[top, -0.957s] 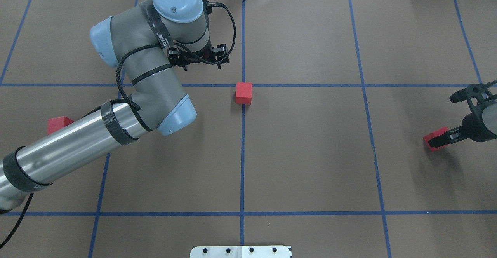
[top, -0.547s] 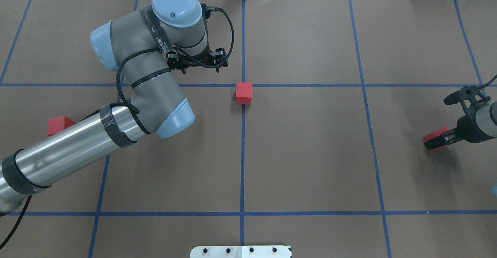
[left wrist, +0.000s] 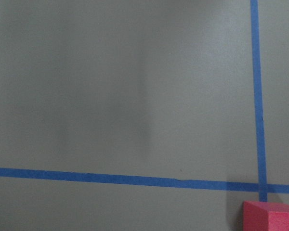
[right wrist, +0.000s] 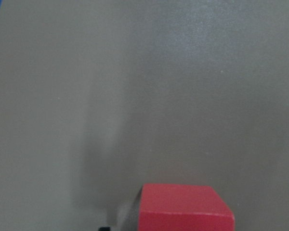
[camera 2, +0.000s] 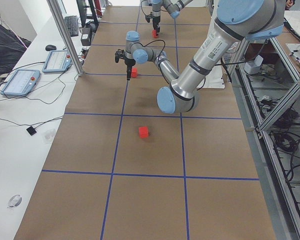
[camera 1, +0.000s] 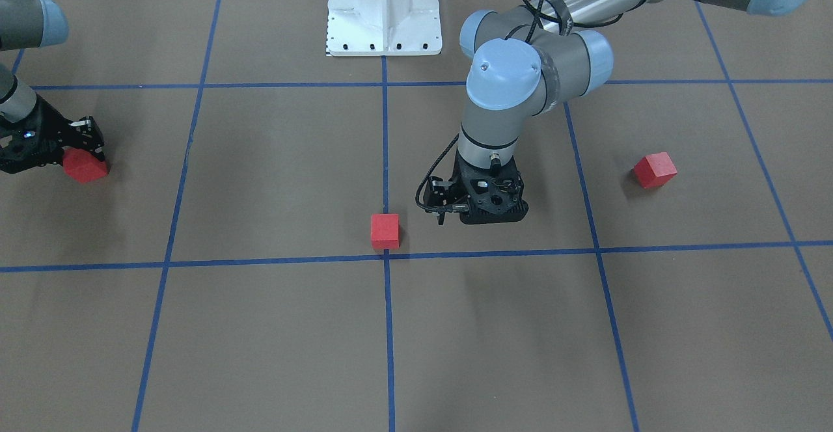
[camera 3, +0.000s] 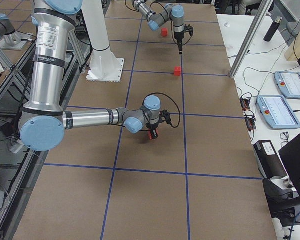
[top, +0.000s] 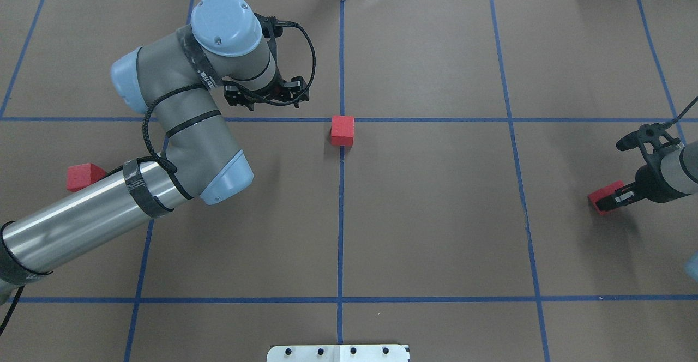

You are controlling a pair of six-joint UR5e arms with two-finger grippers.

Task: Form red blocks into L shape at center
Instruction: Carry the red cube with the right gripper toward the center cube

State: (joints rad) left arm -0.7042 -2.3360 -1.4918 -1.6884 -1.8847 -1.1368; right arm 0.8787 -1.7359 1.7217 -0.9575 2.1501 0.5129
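Left arm (top: 109,209) comes in from the overhead frame's lower left. Left gripper (camera 1: 485,207) hangs near the center (camera 1: 386,256), fingers open, holding nothing. Right gripper (top: 609,201), right edge, clamps the gripped block (top: 599,197), skewed to grid. Middle block (top: 342,131) touches the crossing, square to tape; cube, no long axis. Third block (top: 82,176), left edge, skewed.

so the left gripper (camera 1: 491,214) hangs pointing down with one red block (camera 1: 384,231) near its jaws, right by the center cross (camera 1: 386,256), a second block (camera 1: 655,170) sits well off on the jaws' other side, and the right gripper (camera 1: 81,149) has a third block (camera 1: 86,166) between its jaws.
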